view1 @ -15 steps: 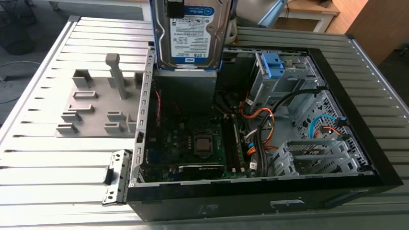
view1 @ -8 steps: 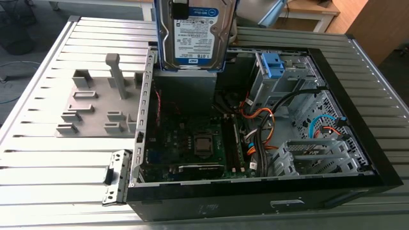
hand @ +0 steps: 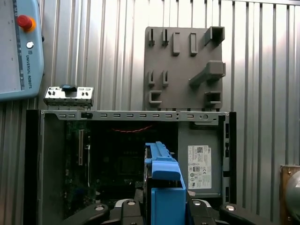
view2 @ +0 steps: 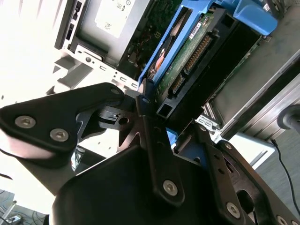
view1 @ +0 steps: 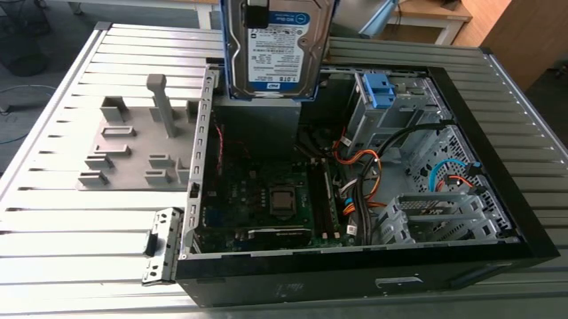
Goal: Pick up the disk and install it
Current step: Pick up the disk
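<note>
**Grip state.** My gripper [view2: 172, 116] is clenched on the disk [view1: 277, 50]. The jaws pinch its blue frame [hand: 164, 197] from both sides. In the second wrist view the disk runs straight out from between the jaws, with its circuit-board face showing.

**Position.** In the exterior view the disk hangs upright in the air, touching nothing, over the far side of the open computer case [view1: 355, 282].

**Orientation.** In that view the long axis runs from 12 to 6 o'clock. The label face is toward the camera, the held end is at 12 and the free end at 6.

**Governing relation.** The grey box [view1: 257, 113] sits at 6 o'clock from the free end. The drive cage [view1: 395, 116], which carries a bare blue bracket [view1: 377, 90], lies at about 4 o'clock from the disk, near it but apart.

**Status (judgement).** The disk is picked up but not yet installed.
</note>
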Robot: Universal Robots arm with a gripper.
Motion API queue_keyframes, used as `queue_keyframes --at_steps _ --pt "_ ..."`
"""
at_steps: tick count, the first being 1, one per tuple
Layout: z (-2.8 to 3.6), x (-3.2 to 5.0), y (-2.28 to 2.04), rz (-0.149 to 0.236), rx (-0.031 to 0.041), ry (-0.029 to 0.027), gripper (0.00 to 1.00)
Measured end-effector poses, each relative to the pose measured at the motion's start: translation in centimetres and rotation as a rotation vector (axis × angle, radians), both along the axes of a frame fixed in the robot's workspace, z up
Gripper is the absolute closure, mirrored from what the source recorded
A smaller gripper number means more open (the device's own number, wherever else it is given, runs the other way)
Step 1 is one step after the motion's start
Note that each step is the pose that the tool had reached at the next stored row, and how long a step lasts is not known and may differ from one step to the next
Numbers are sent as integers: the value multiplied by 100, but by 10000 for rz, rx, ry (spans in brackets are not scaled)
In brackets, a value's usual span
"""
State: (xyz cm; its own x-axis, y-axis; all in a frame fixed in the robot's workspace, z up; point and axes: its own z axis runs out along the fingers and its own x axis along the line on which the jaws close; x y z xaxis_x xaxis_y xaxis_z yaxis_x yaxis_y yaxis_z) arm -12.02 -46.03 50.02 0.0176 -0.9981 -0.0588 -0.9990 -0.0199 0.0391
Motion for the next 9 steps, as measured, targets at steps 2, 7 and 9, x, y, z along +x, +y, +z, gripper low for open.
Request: queue_keyframes --at_steps 2,7,9 --pt "-1 12 -3 0 0 0 64" --pt "-4 43 -9 0 2 -1 64" --pt "-4 53 -9 0 1 -1 64"
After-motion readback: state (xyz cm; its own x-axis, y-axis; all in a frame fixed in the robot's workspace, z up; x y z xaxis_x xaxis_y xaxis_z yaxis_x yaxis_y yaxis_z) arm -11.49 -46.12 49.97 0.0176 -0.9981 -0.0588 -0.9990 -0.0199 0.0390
